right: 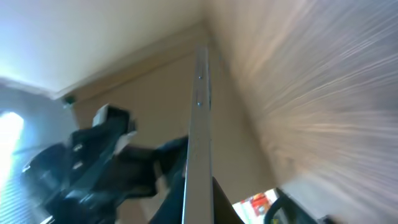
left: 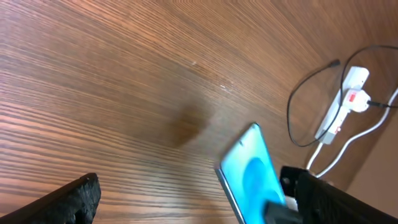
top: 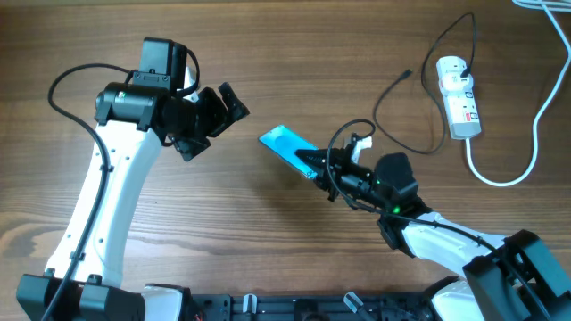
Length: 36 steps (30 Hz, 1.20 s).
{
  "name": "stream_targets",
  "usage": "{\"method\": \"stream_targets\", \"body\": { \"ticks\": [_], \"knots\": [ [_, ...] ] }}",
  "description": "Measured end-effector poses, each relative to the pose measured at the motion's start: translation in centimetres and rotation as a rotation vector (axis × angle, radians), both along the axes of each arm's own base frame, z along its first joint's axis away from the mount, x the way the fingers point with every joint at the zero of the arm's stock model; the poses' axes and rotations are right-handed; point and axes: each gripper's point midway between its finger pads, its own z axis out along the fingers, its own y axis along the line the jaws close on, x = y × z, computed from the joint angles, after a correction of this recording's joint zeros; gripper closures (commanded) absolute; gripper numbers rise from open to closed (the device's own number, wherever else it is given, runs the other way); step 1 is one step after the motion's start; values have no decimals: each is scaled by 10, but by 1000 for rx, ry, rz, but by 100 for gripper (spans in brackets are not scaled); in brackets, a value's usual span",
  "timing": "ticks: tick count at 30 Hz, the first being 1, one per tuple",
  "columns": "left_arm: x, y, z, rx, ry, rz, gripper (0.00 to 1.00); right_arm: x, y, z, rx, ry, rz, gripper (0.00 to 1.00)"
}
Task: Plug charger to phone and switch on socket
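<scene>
The phone [top: 284, 144], with its teal-blue screen, is held tilted above the table by my right gripper [top: 319, 167], which is shut on its near end. In the right wrist view I see the phone edge-on [right: 200, 112] between the jaws. The left wrist view shows the phone's screen [left: 250, 177]. My left gripper [top: 220, 112] is open and empty, to the left of the phone and apart from it. The charger's thin black cable loops on the table, its tip [top: 408, 75] lying free left of the white socket [top: 458, 96]. The socket [left: 346, 98] and the charger tip [left: 336, 63] also show in the left wrist view.
A thick white cord [top: 526, 134] runs from the socket round the far right of the wooden table [top: 268, 232]. A white plug [top: 466, 75] sits in the socket. My left arm [right: 93, 162] shows blurred behind the phone in the right wrist view.
</scene>
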Motion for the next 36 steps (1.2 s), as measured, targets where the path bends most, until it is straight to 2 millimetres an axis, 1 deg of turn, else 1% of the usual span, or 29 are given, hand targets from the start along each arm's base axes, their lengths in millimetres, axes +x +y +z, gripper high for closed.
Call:
{"method": "stream_targets", "body": {
  "ticks": [1,4,5,7,14,20,24,25,28,29,30,32,36],
  "knots": [
    [0,0,0,1,-1,0,0,-1,1,4,19,2,7,96],
    [0,1,0,5,-1,1,5,-6,4,14,75,30,41,96],
    [0,1,0,7,-2,2,10,-7,4,14,81,39,45,96],
    [0,1,0,7,-3,-1,15,-7,5,14,90,58,46,96],
    [-3,-10,4,-63,11,-23,17,-2,2,14,100,77,11,96],
    [-11,-18,6,-140,88,50,17,1,1,14,104,81,-9,96],
    [-16,-34,10,-197,119,47,25,1,1,14,104,81,-9,96],
    [-17,-38,11,-205,121,42,25,1,1,14,104,81,-9,96],
    [-17,-59,14,-231,100,0,25,1,1,14,104,81,-9,96],
    [-17,-60,14,-232,98,-4,26,1,1,14,104,81,-9,96],
    [-20,-67,12,-240,104,-18,26,1,1,14,104,81,-9,96],
    [-18,-75,8,-253,91,-26,29,1,1,14,104,81,-9,96],
    [-21,-89,-8,-270,102,-34,34,1,1,14,103,82,-9,96]
  ]
}}
